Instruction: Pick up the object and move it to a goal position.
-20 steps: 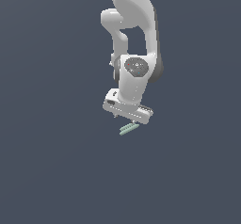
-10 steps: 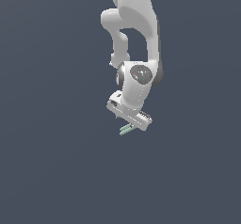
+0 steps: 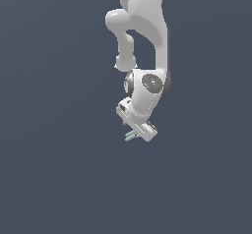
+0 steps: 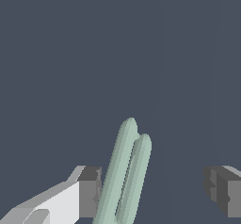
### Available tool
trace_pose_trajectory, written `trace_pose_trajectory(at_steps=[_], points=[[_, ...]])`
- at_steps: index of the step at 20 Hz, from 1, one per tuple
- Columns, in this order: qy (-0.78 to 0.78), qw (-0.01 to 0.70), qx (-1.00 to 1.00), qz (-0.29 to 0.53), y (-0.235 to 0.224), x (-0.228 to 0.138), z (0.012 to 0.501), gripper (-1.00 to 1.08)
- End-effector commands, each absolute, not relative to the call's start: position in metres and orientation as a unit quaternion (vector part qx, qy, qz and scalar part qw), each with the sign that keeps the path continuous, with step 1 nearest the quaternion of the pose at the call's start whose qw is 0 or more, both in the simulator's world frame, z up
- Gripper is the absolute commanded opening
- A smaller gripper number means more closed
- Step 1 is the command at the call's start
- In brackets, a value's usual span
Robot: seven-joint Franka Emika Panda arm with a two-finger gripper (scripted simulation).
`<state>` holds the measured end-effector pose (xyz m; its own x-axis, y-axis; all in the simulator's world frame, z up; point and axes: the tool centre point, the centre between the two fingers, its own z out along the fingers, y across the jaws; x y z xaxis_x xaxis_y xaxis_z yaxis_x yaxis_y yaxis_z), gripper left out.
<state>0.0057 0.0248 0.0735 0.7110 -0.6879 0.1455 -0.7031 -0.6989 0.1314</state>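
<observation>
Below the white arm (image 3: 142, 41) in the exterior view, the hand (image 3: 132, 131) hangs tilted over the flat dark tabletop (image 3: 54, 179), its wide body slanting down toward the exterior view's right. The object (image 3: 130, 136), a small pale green ridged bar, pokes out from under the hand's lower edge on the exterior view's left, right at the fingertips. From this camera I cannot tell whether the bar rests on the tabletop or is already lifted, nor whether the fingers touch it; they are hidden behind the hand's body.

Seen from the wrist, the relation is clearer. The hand (image 4: 155, 192) is spread wide, both dark pads (image 4: 89, 192) well apart and gripping nothing. The object (image 4: 124, 173) lies between them but far off centre: it sits just beside, perhaps touching, one pad, while a broad gap separates it from the opposite pad (image 4: 221, 190). Its long axis runs away from the camera, roughly across the line joining the two pads and leaning slightly, so the fingers would close on its narrow width, which is the favourable way to take it.

My judgement is that the grasp is set up but not yet made. Closing should work, though the lone near pad may push the bar sideways before the far pad arrives; centring the hand over it first would be safer.
</observation>
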Motion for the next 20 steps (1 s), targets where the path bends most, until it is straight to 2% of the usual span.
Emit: trace_pose_trajectory(at_steps=[1,20], points=[[-0.402,0.093,0.910,0.050,0.025,0.006,0.068,0.68],[-0.538,0.110,0.829,0.103,0.029,0.007,0.041,0.68]])
